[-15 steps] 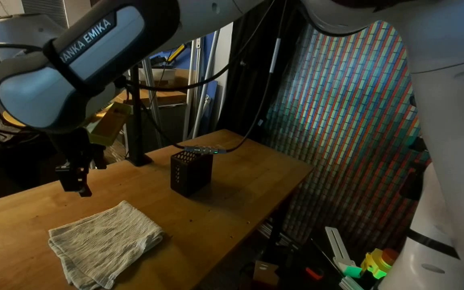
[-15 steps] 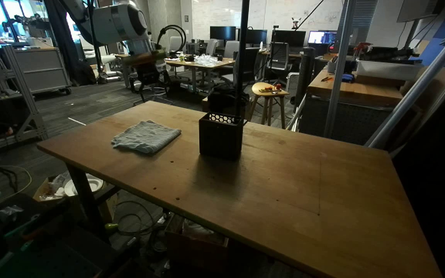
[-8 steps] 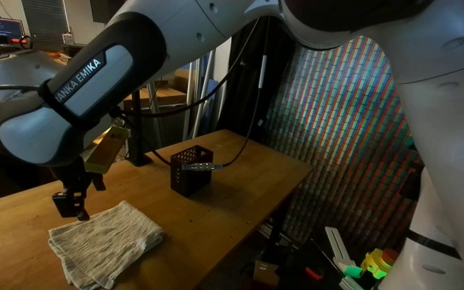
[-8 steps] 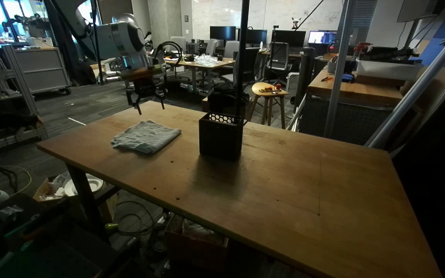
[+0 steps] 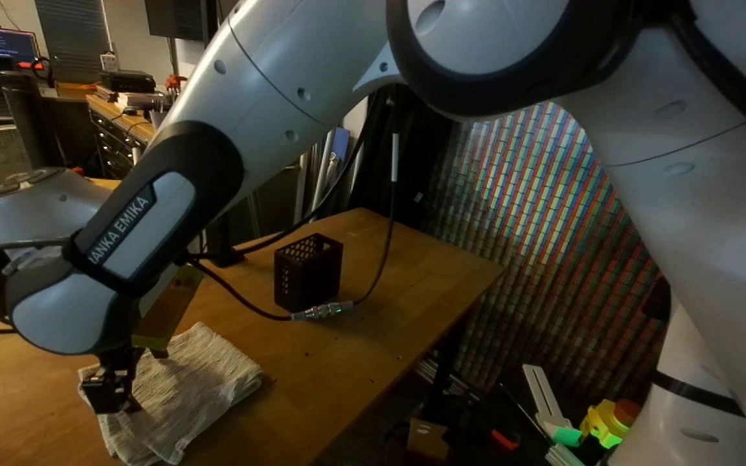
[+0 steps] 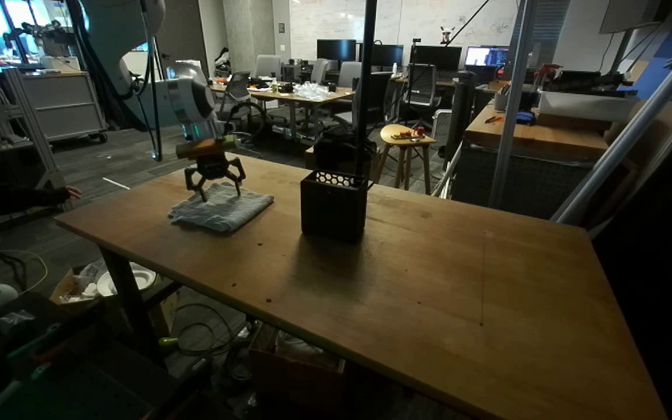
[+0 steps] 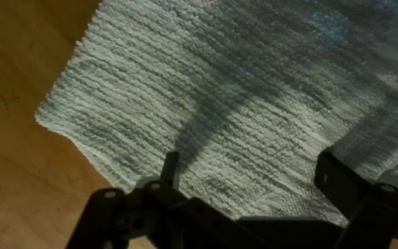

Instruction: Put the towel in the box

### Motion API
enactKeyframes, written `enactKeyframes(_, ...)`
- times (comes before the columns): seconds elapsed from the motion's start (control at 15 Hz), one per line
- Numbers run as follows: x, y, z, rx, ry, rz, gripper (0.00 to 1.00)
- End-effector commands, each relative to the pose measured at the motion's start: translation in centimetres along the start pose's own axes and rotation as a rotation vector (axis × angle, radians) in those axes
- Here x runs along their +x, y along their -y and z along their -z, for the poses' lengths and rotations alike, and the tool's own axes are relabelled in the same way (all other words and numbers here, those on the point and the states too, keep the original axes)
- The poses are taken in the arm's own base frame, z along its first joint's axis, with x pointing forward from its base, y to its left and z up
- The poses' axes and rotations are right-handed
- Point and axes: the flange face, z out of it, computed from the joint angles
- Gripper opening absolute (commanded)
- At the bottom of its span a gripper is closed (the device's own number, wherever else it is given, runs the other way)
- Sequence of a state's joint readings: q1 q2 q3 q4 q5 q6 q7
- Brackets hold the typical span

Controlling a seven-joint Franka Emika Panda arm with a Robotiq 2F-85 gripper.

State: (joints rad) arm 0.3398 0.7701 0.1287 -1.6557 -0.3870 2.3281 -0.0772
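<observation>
Across the near left of the brown wooden table (image 5: 412, 272), in an exterior view, lies a folded, pale grey, ribbed cloth towel (image 5: 185, 382). Over it hangs the black two-fingered gripper (image 6: 221, 197), its dark fingers (image 7: 169, 169) spread wide apart; the towel lies flat beneath both and across the gap. Whether the tips touch it, I cannot tell. Farther off, to the right, a black, perforated, rectangular box (image 5: 308, 278) stands upright. Beyond, at far right, rises a multicoloured patterned backdrop (image 5: 515, 246).

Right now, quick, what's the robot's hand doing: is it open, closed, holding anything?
Robot's hand: open, jaws apart over the towel, holding nothing; whether the tips touch it, I can't tell.
</observation>
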Motion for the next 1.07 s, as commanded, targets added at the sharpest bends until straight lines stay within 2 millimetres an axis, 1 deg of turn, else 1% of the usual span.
enactKeyframes(0.0, 0.8, -0.1, -2.0, -0.031, -0.037, -0.013, 1.00)
enactKeyframes(0.07, 0.8, -0.1, -2.3, -0.026, -0.045, -0.021, 0.75)
enactKeyframes(0.13, 0.8, -0.3, -2.4, -0.029, -0.050, -0.029, 0.73)
enactKeyframes(0.2, 0.8, -0.6, -2.2, -0.032, -0.061, -0.039, 0.67)
enactKeyframes(0.4, 0.9, -1.4, -1.8, -0.042, -0.070, -0.048, 0.43)
enactKeyframes(0.47, 0.9, -1.9, -1.4, -0.041, -0.071, -0.046, 0.34)
enactKeyframes(0.53, 1.0, -2.2, -1.0, -0.041, -0.073, -0.043, 0.27)
enactKeyframes(0.73, 1.1, -3.2, 1.7, -0.035, -0.081, -0.031, 0.05)
enactKeyframes(0.8, 1.2, -3.5, 2.6, -0.035, -0.087, -0.028, 0.01)
enactKeyframes(0.87, 1.2, -3.8, 3.9, -0.030, -0.097, -0.027, 0.00)
enactKeyframes(0.93, 1.2, -3.9, 4.9, -0.029, -0.105, -0.024, 0.02)
enactKeyframes(1.0, 1.1, -4.1, 6.6, -0.026, -0.113, -0.018, 0.04)
